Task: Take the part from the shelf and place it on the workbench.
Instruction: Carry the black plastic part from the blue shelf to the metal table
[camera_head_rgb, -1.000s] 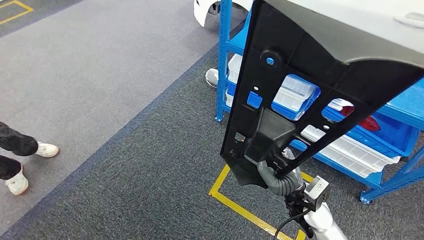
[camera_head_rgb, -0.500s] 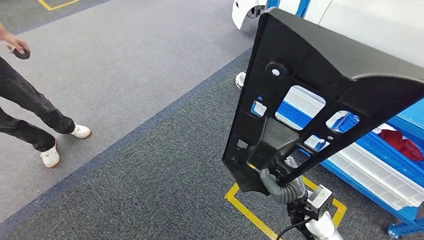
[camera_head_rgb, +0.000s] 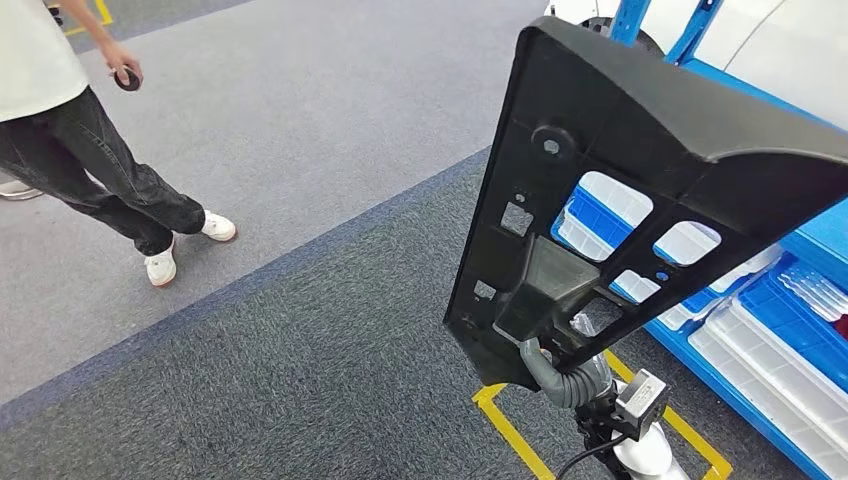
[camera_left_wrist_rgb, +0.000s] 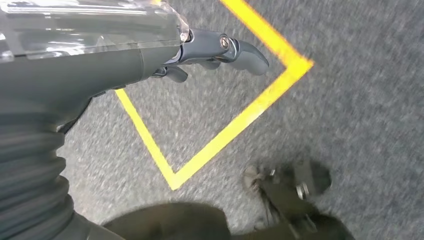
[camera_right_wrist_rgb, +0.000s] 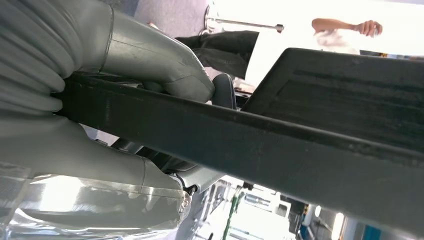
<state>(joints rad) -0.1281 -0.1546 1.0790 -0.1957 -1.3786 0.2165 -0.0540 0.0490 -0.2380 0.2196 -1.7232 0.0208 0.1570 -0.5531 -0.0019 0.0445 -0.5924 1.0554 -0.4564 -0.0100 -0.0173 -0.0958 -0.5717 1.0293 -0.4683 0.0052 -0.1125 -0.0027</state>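
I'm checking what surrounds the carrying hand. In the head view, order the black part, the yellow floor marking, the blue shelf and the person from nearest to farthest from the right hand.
1. Black part, held in the right hand.
2. Yellow floor marking, just below it.
3. Blue shelf, to the right.
4. Person, far left.

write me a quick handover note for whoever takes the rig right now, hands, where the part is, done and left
Right hand: grips the lower end of the black part, thumb over one of its bars in the right wrist view; the part stands up in front of the head camera.
Left hand: holds nothing, hangs over grey carpet with yellow floor tape.
Blue shelf with white bins is at the right, beyond the part.
A person stands on the lighter carpet to the left.
Done: part is off the shelf and in hand.
Left: carry it to the workbench and set it down.
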